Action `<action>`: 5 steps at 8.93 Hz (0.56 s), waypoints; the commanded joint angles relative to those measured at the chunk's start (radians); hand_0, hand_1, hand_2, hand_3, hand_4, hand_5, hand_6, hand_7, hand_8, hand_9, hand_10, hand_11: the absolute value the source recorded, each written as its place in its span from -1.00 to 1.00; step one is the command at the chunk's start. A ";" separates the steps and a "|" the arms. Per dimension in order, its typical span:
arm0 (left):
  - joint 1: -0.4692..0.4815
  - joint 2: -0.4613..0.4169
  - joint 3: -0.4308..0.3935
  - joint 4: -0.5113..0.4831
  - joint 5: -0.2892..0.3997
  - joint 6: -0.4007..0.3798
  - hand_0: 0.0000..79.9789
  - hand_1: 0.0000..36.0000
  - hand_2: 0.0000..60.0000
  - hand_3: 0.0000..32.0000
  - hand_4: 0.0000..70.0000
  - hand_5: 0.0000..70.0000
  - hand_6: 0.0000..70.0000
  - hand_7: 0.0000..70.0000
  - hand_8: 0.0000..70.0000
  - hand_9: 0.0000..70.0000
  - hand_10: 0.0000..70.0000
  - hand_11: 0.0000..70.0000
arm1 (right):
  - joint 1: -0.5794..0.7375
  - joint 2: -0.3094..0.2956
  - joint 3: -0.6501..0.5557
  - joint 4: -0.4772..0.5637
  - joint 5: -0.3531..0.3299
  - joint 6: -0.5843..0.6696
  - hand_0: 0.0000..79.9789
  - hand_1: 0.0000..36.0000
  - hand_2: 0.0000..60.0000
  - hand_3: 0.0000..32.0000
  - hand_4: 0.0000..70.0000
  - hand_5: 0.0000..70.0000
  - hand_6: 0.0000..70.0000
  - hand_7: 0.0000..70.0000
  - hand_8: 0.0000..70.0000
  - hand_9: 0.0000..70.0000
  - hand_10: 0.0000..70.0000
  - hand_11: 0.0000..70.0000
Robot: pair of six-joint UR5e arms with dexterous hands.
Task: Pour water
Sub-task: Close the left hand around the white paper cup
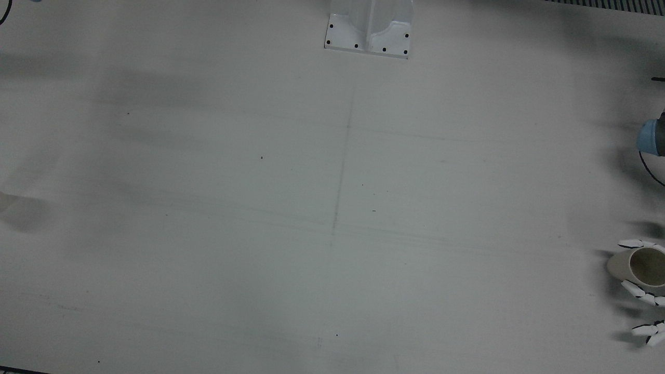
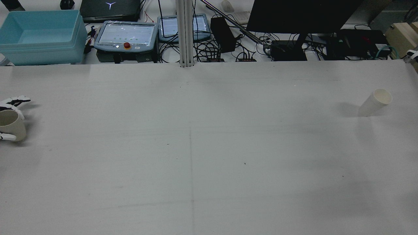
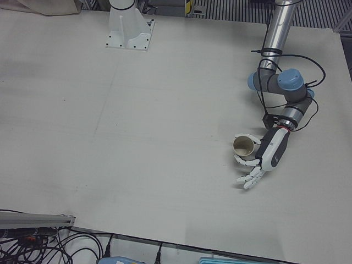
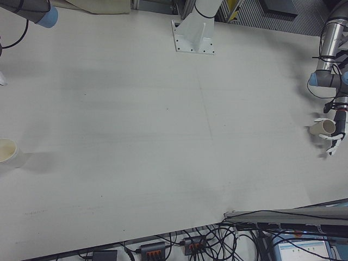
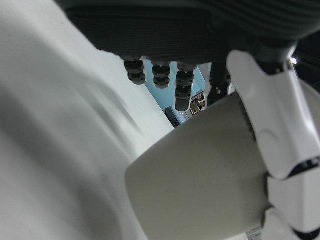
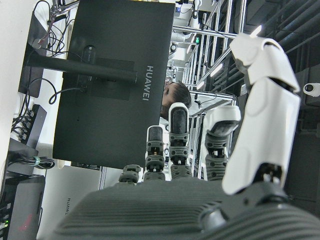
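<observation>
At the front view's right edge, the left hand point(image 1: 643, 291) curls firmly around a beige cup point(image 1: 636, 266), gripping it. From the rear, a second paper cup point(image 2: 375, 101) stands far right, alone. The right hand point(image 6: 220, 165) camera shows its fingers spread, empty.

The word "HUAWEI" stands in pale letters on the back of the black monitor point(image 6: 115, 85) in the right hand view, running sideways as that picture lies; the same word is legible, smaller, on a pale surface at the lower left of that view.
</observation>
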 commanded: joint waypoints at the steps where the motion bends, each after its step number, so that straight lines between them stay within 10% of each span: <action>1: -0.003 0.006 -0.006 0.006 -0.013 -0.067 0.32 1.00 1.00 -1.00 1.00 1.00 -0.63 -0.39 -0.80 -0.73 -0.83 -0.73 | 0.028 -0.006 0.016 0.000 -0.047 -0.003 0.35 0.09 -0.05 -1.00 0.20 0.75 -0.18 0.40 -0.55 -0.36 -0.92 -0.85; 5: -0.008 0.020 -0.229 0.202 -0.013 -0.203 0.35 1.00 1.00 -1.00 1.00 1.00 -0.66 -0.39 -0.82 -0.74 -0.84 -0.74 | 0.147 -0.089 -0.070 0.216 -0.188 -0.017 0.30 -0.07 -0.23 -1.00 0.13 0.58 -0.25 0.26 -0.59 -0.45 -0.88 -0.80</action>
